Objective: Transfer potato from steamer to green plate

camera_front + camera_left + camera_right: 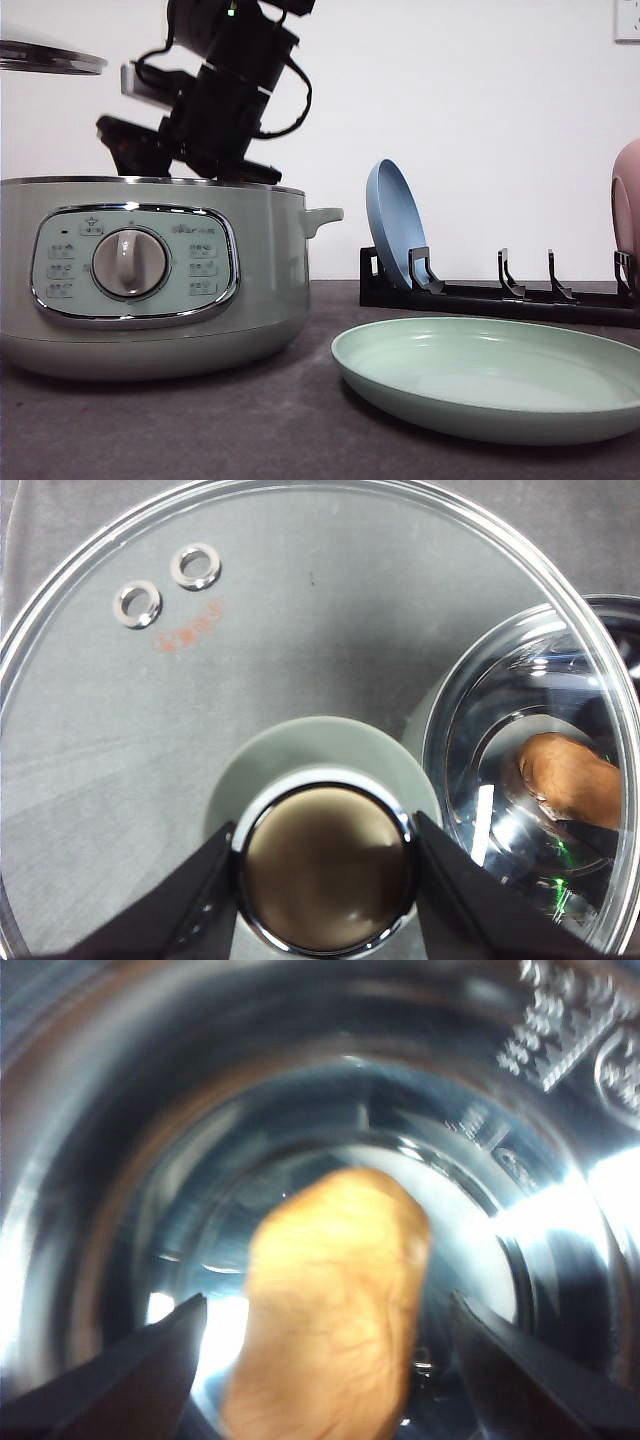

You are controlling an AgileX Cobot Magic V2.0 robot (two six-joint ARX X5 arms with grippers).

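Right gripper (325,1360) spread wide around potato (330,1300), left gripper (325,865) clamping lid knob (325,870)

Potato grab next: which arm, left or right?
Right. The right gripper is open inside the steamer, fingers either side of the potato. The left gripper is shut on the lid knob.

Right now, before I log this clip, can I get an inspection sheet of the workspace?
Surface: dark grey table, matte.
Job's things: potato inside the steamer; green plate beside it, nothing on it.
Clutter: black dish rack with blue plate upright, pink plate at the edge.
Grippers: left gripper shut on the lid knob, glass lid lifted; right gripper open, fingers either side of potato.
Cables: black cable on right arm.
Surroundings: white wall.
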